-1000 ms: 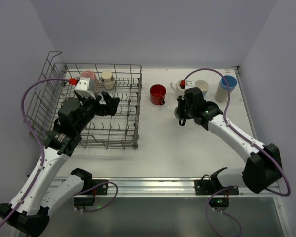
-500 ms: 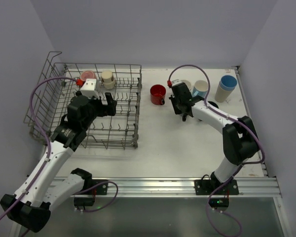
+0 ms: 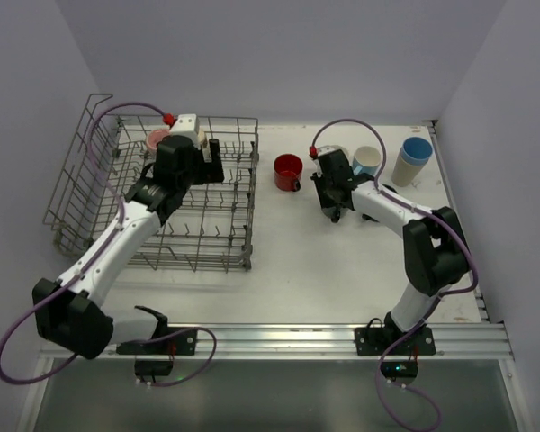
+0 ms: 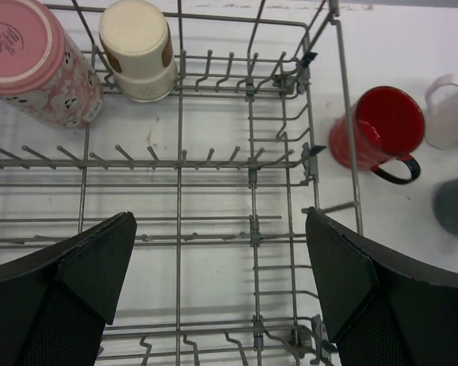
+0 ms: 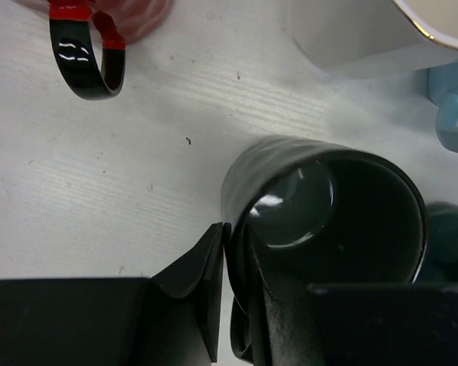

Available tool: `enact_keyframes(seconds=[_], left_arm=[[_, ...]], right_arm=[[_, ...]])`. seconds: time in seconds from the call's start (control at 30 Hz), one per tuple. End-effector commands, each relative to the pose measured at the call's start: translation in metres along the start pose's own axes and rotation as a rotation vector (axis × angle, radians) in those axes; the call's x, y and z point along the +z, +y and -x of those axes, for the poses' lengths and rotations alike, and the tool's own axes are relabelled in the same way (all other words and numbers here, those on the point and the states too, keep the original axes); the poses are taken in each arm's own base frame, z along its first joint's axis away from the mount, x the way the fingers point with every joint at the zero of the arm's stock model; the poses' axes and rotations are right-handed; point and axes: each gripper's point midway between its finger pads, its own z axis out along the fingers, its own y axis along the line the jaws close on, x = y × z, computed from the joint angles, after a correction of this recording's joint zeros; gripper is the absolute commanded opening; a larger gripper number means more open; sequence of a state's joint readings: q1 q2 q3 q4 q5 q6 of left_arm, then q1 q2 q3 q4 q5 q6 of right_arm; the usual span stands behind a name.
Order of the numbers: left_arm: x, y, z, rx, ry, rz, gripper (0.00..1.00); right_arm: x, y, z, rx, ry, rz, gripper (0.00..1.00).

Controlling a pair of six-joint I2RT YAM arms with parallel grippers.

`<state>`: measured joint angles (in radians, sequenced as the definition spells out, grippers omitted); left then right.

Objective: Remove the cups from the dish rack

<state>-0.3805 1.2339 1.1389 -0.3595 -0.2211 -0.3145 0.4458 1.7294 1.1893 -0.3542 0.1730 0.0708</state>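
The left end effector (image 4: 220,221) hovers over the rack (image 3: 189,238), fingers spread wide and holding nothing. Two cups lie in the rack's far end, a pink cup (image 4: 30,65) at its 10 o'clock and a cream cup (image 4: 137,49) at 11. A red mug (image 4: 378,133) stands outside on the surface (image 3: 297,261) at 2 o'clock. The right end effector (image 5: 266,263) straddles the wall of a dark cup (image 5: 343,206). Whether it pinches it, I cannot tell. A white cup (image 5: 359,38) sits at that cup's 12 o'clock.

White table (image 3: 306,261) bears dish rack (image 3: 189,253), red mug (image 3: 288,172), blue tumbler (image 3: 413,160).
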Motion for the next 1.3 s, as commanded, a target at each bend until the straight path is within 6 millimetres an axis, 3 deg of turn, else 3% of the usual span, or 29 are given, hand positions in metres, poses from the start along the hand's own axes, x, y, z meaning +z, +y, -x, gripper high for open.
enact_keyframes(seconds=[0.0,0.03,0.07,0.23,0.33,0.37,0.4,0.43,0.47,0.5,0.6,0.7,0.9,1.27], left_arm=[[0.024,0.012,0.023,-0.043,-0.045,0.108,1.00],[0.029,0.011,0.035,-0.055,-0.068,0.116,1.00],[0.041,0.013,0.031,-0.049,-0.051,0.140,1.00],[0.071,0.031,0.056,-0.057,-0.084,0.266,1.00],[0.073,0.050,0.072,-0.080,-0.139,0.323,1.00],[0.072,0.064,0.078,-0.097,-0.153,0.348,1.00],[0.073,0.072,0.083,-0.112,-0.169,0.357,1.00],[0.077,0.078,0.083,-0.120,-0.163,0.349,1.00],[0.079,0.100,0.085,-0.142,-0.159,0.374,1.00],[0.080,0.108,0.085,-0.154,-0.143,0.382,1.00],[0.091,0.144,0.073,-0.182,-0.092,0.447,1.00],[0.097,0.159,0.069,-0.201,-0.102,0.423,1.00],[0.136,0.160,0.043,-0.175,0.017,0.360,1.00],[0.169,0.161,0.039,-0.123,0.066,0.330,1.00]], right_arm=[[-0.018,0.002,0.032,0.040,-0.111,0.042,0.20],[-0.018,0.001,0.031,0.045,-0.106,0.041,0.20],[-0.019,0.001,0.031,0.047,-0.104,0.043,0.21],[-0.026,-0.001,0.033,0.075,-0.108,0.046,0.25],[-0.044,0.003,0.042,0.101,-0.148,0.083,0.44],[-0.055,0.003,0.049,0.111,-0.184,0.091,0.56],[-0.061,0.002,0.051,0.121,-0.197,0.094,0.62],[-0.065,0.004,0.052,0.126,-0.207,0.104,0.67],[-0.070,0.004,0.055,0.135,-0.221,0.111,0.73],[-0.081,0.003,0.060,0.146,-0.252,0.117,0.83],[-0.098,0.001,0.067,0.168,-0.313,0.123,0.99],[-0.112,0.005,0.074,0.176,-0.362,0.162,0.99],[-0.121,0.020,0.079,0.166,-0.399,0.245,0.99],[-0.128,0.046,0.079,0.117,-0.410,0.322,0.99]])
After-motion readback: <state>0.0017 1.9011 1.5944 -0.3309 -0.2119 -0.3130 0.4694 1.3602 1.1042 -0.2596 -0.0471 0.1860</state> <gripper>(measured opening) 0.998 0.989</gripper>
